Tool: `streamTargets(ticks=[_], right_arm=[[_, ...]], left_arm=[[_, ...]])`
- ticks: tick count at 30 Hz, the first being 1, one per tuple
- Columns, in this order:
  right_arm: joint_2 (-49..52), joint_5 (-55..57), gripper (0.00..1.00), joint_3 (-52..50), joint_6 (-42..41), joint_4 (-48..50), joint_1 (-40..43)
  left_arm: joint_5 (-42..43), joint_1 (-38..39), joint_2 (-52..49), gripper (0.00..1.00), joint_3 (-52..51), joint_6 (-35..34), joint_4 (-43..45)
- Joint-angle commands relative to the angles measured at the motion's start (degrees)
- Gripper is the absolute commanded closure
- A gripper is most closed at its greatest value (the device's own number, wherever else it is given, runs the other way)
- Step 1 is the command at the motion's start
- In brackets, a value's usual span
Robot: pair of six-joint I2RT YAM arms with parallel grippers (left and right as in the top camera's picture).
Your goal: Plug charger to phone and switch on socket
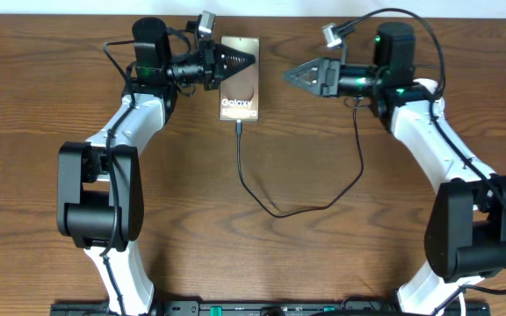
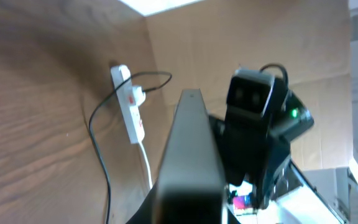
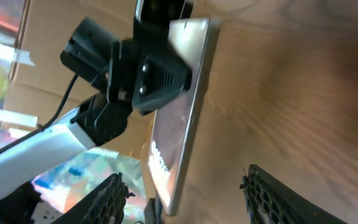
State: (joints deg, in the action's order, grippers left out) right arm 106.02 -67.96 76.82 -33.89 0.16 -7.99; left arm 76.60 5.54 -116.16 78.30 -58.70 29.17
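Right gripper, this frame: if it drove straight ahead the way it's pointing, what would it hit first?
Probably the phone, at its long side edge, which the left gripper holds. Nothing shows between it and the right gripper, whose open jaws frame that edge; height is unclear.

The phone (image 1: pixel 241 95), a flat brown-bronze rectangle, is held face up above the wooden table by the left gripper with its white "Galaxy" lettering showing near its lower end. The charger (image 1: pixel 239 154), a thin black cable, is meeting the middle of the phone's lower short edge with its tip and trailing away across the wood in a loose curve. The socket (image 2: pixel 129 104), a white elongated strip with red marks, is lying flat on the table, well apart from the phone.
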Motion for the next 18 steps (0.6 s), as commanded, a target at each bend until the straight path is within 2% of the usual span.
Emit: streamTargets(ticks=[1, 6, 9, 13, 18], right_arm=[[-0.5, 1.38, 0.39, 0.83, 5.05, -2.93, 0.46], [-0.7, 13.79, 0.4, 4.96, 16.41, -20.39, -0.44], [-0.72, 21.14, 0.47, 9.75, 21.86, -30.62, -1.4], [-0.94, 28.76, 0.6, 17.33, 25.97, -41.07, -2.36], [-2.25, 38.25, 0.64, 25.88, 27.56, -52.37, -1.97]], left_arm=[[2.89, 0.33, 0.83, 0.93, 0.68, 8.76, -4.39], [2.64, 0.33, 0.83, 0.93, 0.68, 12.94, -9.05], [2.34, 0.33, 0.83, 0.93, 0.68, 13.14, -9.03], [1.75, 0.33, 0.83, 0.93, 0.66, 15.23, -9.51], [-1.73, 0.35, 0.83, 0.93, -0.17, 19.08, -15.04]])
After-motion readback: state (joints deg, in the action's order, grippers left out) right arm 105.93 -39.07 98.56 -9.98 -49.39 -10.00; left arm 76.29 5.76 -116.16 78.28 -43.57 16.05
